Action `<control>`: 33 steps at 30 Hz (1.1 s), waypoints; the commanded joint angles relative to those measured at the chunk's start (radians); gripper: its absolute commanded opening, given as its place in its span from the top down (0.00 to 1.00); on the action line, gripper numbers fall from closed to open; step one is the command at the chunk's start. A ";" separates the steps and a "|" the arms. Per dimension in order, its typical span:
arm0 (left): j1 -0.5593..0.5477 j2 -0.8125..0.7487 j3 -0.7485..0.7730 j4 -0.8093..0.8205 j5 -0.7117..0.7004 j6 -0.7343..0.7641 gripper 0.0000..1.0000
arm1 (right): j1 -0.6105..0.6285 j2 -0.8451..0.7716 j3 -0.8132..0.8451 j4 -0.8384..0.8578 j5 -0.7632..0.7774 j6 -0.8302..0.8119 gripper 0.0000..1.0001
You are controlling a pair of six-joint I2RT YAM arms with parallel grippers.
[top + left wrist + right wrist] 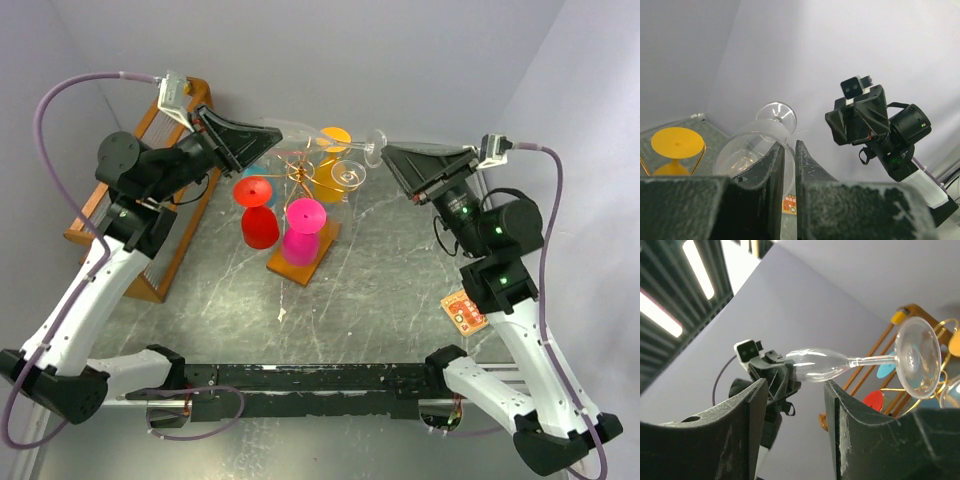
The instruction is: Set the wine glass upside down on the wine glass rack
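Observation:
A clear wine glass (300,133) hangs on its side above the rack, foot (376,146) toward the right arm. My left gripper (270,141) is shut on the rim of its bowl; in the left wrist view the fingers (807,167) pinch the bowl wall (747,150). My right gripper (396,166) stands open just by the foot. In the right wrist view the glass (817,365) lies across above the fingertips, not between them. The wine glass rack (297,176), gold wire on a brown wooden base (318,262), stands below.
On the rack hang upside down a red glass (258,215), a pink glass (303,230), an orange glass (333,165) and another clear glass (348,173). A tall orange-brown wooden frame (150,235) stands at the left wall. An orange card (463,312) lies at right.

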 commanded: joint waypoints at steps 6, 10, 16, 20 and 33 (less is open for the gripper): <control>0.000 0.087 0.018 0.211 0.015 -0.074 0.84 | -0.002 0.100 0.086 -0.193 0.236 0.305 0.54; -0.012 0.107 0.007 0.239 0.008 -0.078 0.84 | 0.012 0.128 0.081 -0.257 0.326 0.420 0.59; -0.057 0.137 0.035 0.213 -0.012 -0.030 0.85 | 0.079 0.189 0.122 -0.278 0.393 0.458 0.58; -0.089 0.145 0.044 0.197 -0.031 -0.003 0.85 | 0.160 0.223 0.153 -0.282 0.477 0.454 0.58; -0.129 0.108 -0.002 0.206 -0.032 0.017 0.85 | 0.235 0.268 0.171 -0.301 0.602 0.477 0.67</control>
